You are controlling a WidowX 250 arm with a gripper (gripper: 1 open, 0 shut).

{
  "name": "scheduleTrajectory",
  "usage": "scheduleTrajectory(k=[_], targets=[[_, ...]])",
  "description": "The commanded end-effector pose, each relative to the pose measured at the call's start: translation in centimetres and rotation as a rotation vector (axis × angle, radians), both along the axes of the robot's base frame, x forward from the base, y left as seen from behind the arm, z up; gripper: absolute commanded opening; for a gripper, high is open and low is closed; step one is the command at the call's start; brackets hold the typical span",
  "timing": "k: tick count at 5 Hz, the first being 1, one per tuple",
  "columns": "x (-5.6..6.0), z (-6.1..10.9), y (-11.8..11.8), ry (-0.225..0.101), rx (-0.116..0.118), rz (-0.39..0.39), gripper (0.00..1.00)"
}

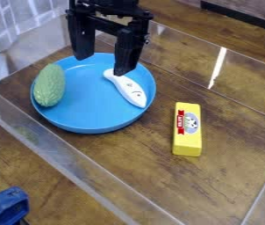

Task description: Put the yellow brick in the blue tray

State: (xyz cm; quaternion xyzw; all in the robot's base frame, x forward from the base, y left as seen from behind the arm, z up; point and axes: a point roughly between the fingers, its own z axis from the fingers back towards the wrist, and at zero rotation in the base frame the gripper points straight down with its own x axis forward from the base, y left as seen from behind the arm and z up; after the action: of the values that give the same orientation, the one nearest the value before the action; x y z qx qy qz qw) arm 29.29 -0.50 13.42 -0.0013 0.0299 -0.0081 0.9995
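Observation:
The yellow brick, with a white-and-red label on top, lies flat on the wooden table to the right of the blue tray. My black gripper hangs over the far side of the tray, its two fingers spread wide and open with nothing between them. One fingertip ends just above a white spoon-like object lying in the tray. The brick sits well apart from the gripper, down and to the right.
A green oval object rests on the tray's left rim. A clear acrylic wall borders the table on the left and front. Something blue lies outside at the bottom left.

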Motion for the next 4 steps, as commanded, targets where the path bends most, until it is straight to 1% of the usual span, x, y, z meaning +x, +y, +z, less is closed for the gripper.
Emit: scheduleTrajectory(k=[1, 2, 3, 4], targets=[[-0.5, -0.7, -0.5, 0.013, -0.003, 0.005, 1.00], [0.0, -0.8, -0.4, 0.025, -0.005, -0.032, 1.00], [0.6, -0.9, -0.9, 0.030, -0.009, -0.119, 1.00], [1.1, -0.8, -0.6, 0.039, -0.013, -0.131, 1.00]])
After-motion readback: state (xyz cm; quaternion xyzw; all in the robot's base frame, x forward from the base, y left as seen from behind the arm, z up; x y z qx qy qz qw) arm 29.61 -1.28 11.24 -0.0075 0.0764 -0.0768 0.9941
